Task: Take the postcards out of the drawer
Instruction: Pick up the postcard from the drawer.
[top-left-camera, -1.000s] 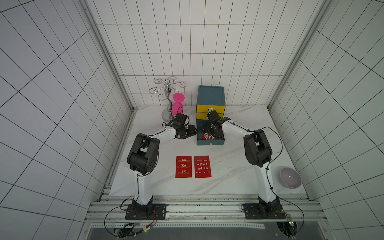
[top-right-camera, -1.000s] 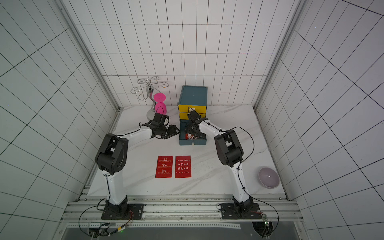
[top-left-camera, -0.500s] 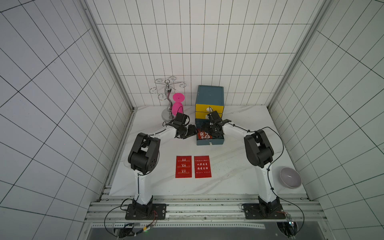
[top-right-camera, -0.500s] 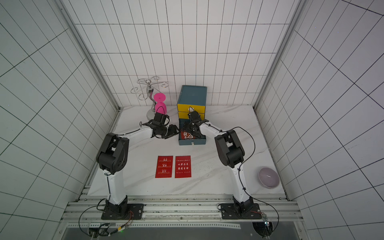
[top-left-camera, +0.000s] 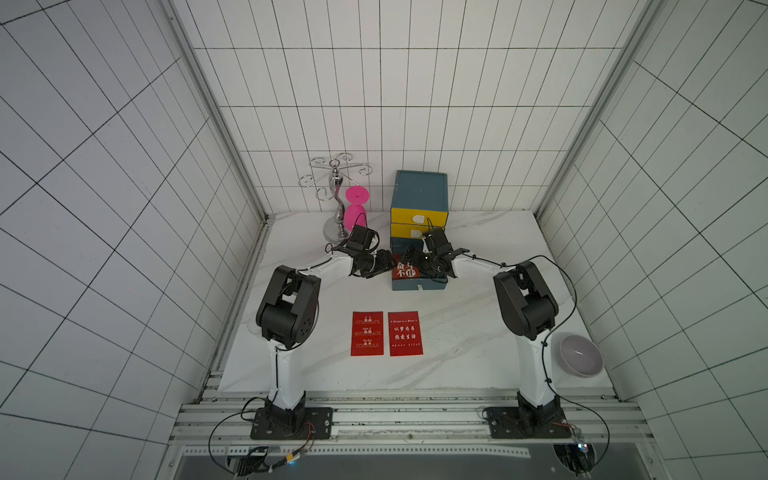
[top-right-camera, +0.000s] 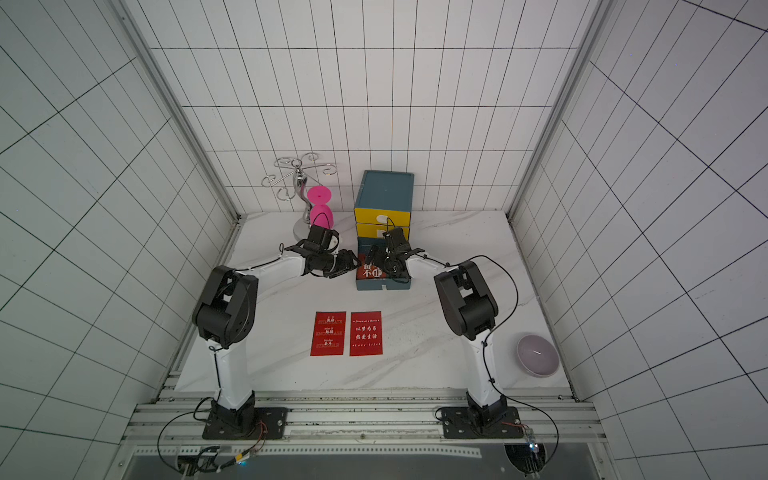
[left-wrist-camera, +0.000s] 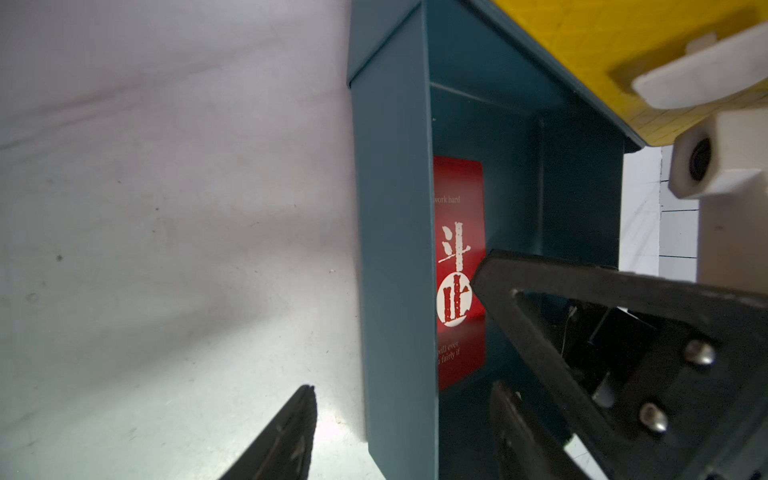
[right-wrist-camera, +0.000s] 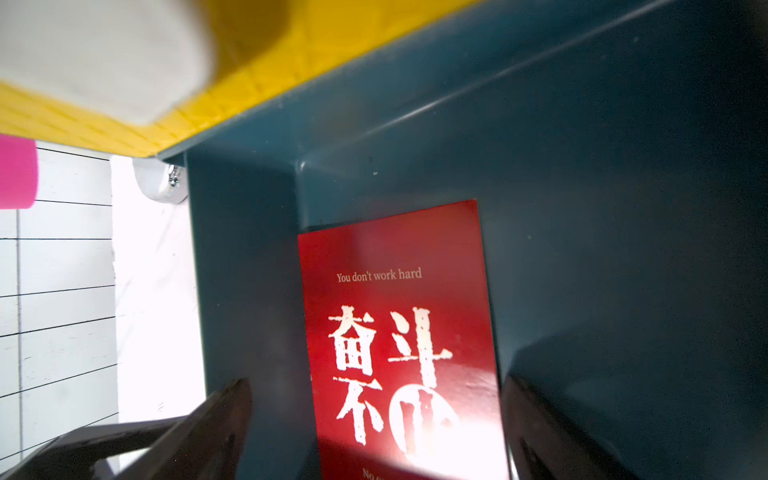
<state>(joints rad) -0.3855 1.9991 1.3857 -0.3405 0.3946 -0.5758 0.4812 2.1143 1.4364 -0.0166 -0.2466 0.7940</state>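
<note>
Within white-tiled walls, on the white marble tabletop (top-left-camera: 457, 374), the pulled-out teal bottom drawer (top-left-camera: 417, 286) holds one flat red postcard (right-wrist-camera: 399, 332) printed with white Chinese characters and "You don't work hard". Your right gripper (right-wrist-camera: 378, 382) hangs over it, jaws wide apart, gripping nothing. Your left gripper (left-wrist-camera: 403, 388) is open too, straddling the drawer's side wall. Two more red postcards (top-left-camera: 367, 333) lie side by side nearer the arm bases. A lilac bowl (top-left-camera: 581, 360) sits well apart.

Glossy red paper postcard (right-wrist-camera: 399, 332) in smooth teal drawer (right-wrist-camera: 602, 249); polished metal stand (top-left-camera: 332, 231).
</note>
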